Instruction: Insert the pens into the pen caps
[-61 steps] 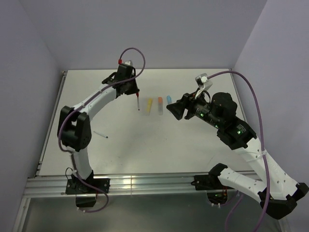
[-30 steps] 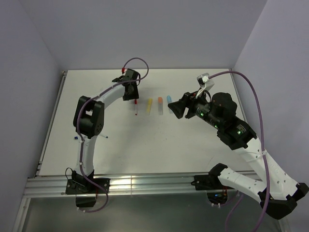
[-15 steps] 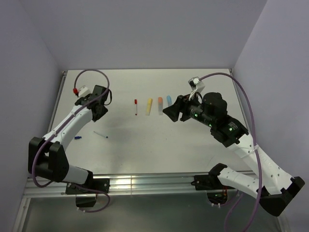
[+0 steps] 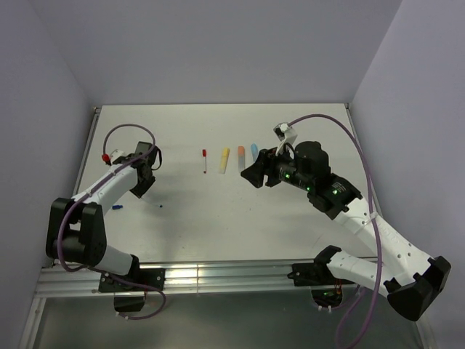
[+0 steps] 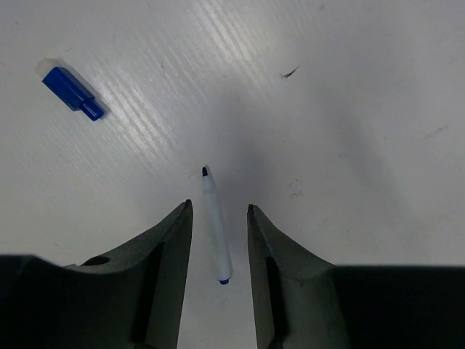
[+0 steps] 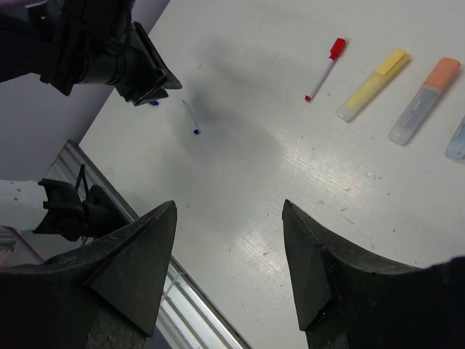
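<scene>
A thin white pen with a dark-blue tip lies flat on the table between the fingers of my left gripper. The jaws are open, with a gap on each side of the pen. Its dark-blue cap lies apart, up and to the left. From above, the left gripper hovers at the table's left, with the pen's end and the cap beside it. My right gripper is open and empty, raised over mid-table. The right wrist view also catches the blue pen.
A row lies at the back centre: a red-capped thin pen, a yellow marker, an orange marker and a light-blue marker. Walls close off the left, back and right. An aluminium rail runs along the near edge.
My left arm swung from the red pen at the back centre to the left side, down over the blue pen, its jaws now wider apart. The right arm shifted slightly left.
</scene>
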### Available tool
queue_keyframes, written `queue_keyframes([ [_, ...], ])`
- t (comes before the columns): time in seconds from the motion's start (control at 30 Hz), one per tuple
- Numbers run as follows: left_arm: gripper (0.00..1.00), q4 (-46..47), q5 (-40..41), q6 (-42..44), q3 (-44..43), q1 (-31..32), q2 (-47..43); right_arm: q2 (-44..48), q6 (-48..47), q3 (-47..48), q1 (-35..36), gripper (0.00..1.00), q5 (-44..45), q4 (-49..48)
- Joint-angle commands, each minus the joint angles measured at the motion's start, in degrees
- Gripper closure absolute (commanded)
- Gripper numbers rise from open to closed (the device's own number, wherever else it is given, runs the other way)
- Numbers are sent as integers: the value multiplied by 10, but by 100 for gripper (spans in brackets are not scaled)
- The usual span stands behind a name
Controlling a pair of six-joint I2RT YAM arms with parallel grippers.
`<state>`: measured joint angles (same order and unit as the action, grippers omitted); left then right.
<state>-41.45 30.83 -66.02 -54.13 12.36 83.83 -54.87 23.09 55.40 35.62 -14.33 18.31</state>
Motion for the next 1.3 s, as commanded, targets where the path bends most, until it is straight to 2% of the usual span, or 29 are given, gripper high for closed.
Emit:
queue_keyframes([
  [0.0, 59, 33, -17, -37, 18, -7, 18, 0, -4, -10, -4, 33, -5, -32],
  [0.33, 60, 67, -51, -50, 39, -12, 63, 4, -6, -20, -8, 33, -4, -32],
  [0.63, 61, 65, -46, -65, 58, -12, 64, 6, -8, -25, -10, 33, -1, -33],
  [0.93, 74, 82, -54, -58, 68, -12, 86, 5, -10, -27, -12, 33, -4, -31],
  [1.03, 83, 100, -66, -54, 81, -12, 91, 2, -11, -26, -12, 33, -3, -30],
  [1.13, 99, 116, -76, -49, 93, -12, 92, 0, -14, -25, -13, 33, -3, -29],
  [1.27, 100, 130, -89, -21, 98, -9, 64, -3, -14, -26, -14, 33, -8, -31],
])
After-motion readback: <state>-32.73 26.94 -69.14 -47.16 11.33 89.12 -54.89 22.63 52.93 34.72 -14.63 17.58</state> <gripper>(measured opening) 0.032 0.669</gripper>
